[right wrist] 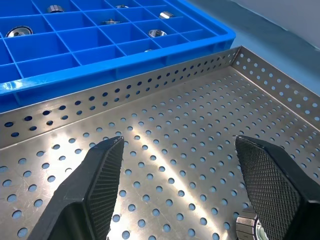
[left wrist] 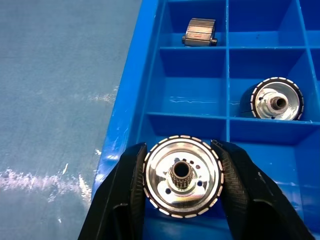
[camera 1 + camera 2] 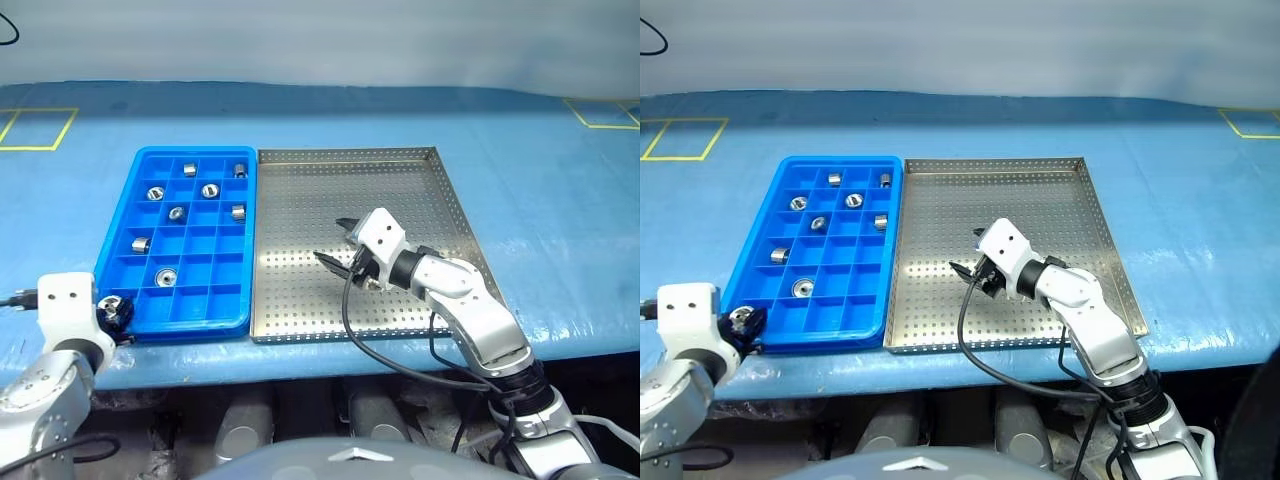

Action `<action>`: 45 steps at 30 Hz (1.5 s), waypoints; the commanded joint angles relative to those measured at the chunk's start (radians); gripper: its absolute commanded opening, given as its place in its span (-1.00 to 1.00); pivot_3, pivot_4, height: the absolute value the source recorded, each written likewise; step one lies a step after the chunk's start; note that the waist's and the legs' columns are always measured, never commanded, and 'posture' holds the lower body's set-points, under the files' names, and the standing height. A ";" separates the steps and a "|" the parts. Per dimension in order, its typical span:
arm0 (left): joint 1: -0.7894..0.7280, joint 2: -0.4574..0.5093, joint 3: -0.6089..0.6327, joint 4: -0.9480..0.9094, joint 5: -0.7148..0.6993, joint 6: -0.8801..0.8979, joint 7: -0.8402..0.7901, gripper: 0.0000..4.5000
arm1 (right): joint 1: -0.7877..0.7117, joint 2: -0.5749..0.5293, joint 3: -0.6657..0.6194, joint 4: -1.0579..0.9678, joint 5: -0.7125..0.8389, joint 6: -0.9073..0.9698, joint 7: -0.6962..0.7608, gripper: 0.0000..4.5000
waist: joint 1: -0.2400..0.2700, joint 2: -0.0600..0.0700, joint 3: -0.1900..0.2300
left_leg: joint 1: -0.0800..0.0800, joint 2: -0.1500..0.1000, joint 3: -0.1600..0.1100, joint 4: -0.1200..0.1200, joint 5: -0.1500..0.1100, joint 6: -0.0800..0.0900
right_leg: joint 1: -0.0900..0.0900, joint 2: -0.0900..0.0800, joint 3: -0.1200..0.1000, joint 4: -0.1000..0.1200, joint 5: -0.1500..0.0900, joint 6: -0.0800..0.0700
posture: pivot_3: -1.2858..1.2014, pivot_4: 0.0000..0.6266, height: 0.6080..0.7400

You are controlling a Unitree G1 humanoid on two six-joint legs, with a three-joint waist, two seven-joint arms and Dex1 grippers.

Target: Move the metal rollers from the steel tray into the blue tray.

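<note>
I hold a roller [image 2: 183,176] over the blue tray's [image 3: 140,165] near-left corner cell.
Left jaws pinch its rim for the drop; right jaws hang spread above the steel tray [image 3: 400,155], ready for another.

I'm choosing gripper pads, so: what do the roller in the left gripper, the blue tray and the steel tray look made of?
Roller: polished metal, mirror-bright face with a dark-and-light segmented rim.
Blue tray: likely moulded plastic, uniform glossy blue with thin divider walls.
Steel tray: sheet metal, probably stainless steel; brushed silver, perforated, with streaked glare.
</note>
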 commanded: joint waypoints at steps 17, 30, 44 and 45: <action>-0.251 -0.015 -0.378 -0.046 -0.018 -0.340 -0.158 0.59 | -0.025 0.093 -0.152 0.076 -0.022 0.072 -0.206 0.65 | -0.018 0.000 0.000 | -0.001 0.000 0.000 0.000 0.000 0.000 | 0.000 0.000 0.000 0.000 0.001 -0.002 | -0.04 -0.52 1.00; -0.177 0.073 -0.534 0.008 0.012 -0.461 -0.256 0.59 | -0.192 0.193 -0.123 0.417 -0.001 0.005 -0.157 0.65 | -0.060 0.001 0.000 | 0.000 0.001 0.002 -0.001 0.000 0.000 | -0.001 0.002 0.003 0.000 0.002 0.000 | -0.05 -0.52 1.00; -0.135 0.091 -0.538 -0.014 0.015 -0.500 -0.247 0.59 | -0.269 0.204 -0.104 0.628 -0.053 0.021 -0.166 0.65 | -0.050 0.001 0.000 | -0.001 0.001 0.002 -0.001 0.000 0.001 | -0.001 0.002 0.003 -0.001 0.002 0.000 | -0.02 -0.52 1.00; -0.136 0.093 -0.541 -0.014 0.017 -0.501 -0.247 0.59 | -0.271 0.204 -0.107 0.636 -0.055 0.024 -0.171 0.65 | -0.050 0.001 0.000 | -0.001 0.001 0.002 -0.001 0.000 0.001 | -0.001 0.002 0.003 0.000 0.002 0.000 | -0.03 -0.52 1.00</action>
